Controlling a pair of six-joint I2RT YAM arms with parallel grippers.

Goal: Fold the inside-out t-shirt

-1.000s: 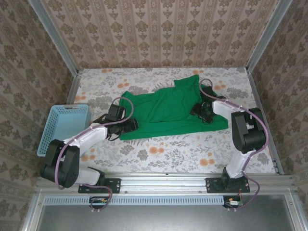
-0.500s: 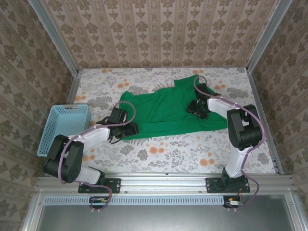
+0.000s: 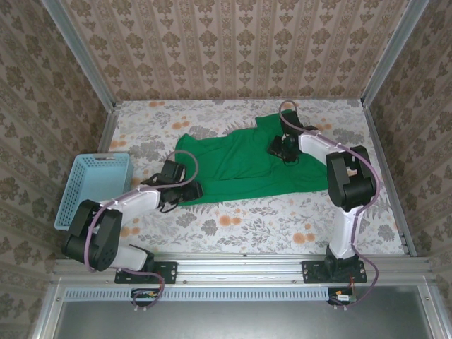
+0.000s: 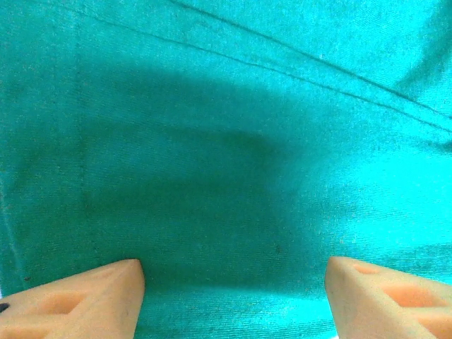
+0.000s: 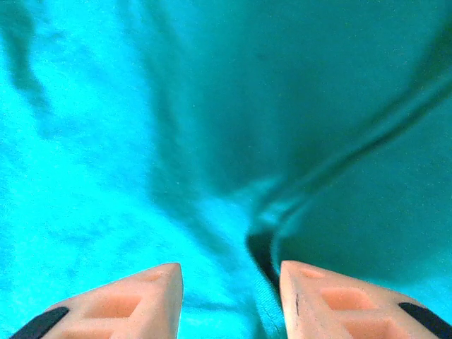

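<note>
Far left: light-blue basket (image 3: 99,185) sits at the table (image 3: 240,220) edge, partly on the flowery cover, well apart from the shirt.

Next over, the left arm reaches fwd from its base, and the left gripper (image 3: 189,189) is down at the near-left corner of the green t-shirt (image 3: 236,166), right by the hem. In the left wrist cam its two orange foam fingertips (image 4: 85,296) are spread wide, w/ flat green cloth filling the gap and a couple of seam lines running across further up. So that one's open, nothing pinched. Can't tell if the pads actually touch the fabric.

Middle: the shirt lies spread across the center of the table, wide side to side, mostly flat w/ some wrinkles. One bit pokes up toward the back wall at the far right, and the near edge runs roughly straight.

Right side: the right arm bends back over the shirt, w/ the right gripper (image 3: 281,148) on the far-right part of it, below that poking-up bit. In the right wrist cam the fingertips (image 5: 134,296) are much closer together than the left pair but there's a clear gap. A raised fold of cloth runs in between them, snug against the right-hand finger. So partly open, straddling the fold, not clamped on it afaict.
</note>
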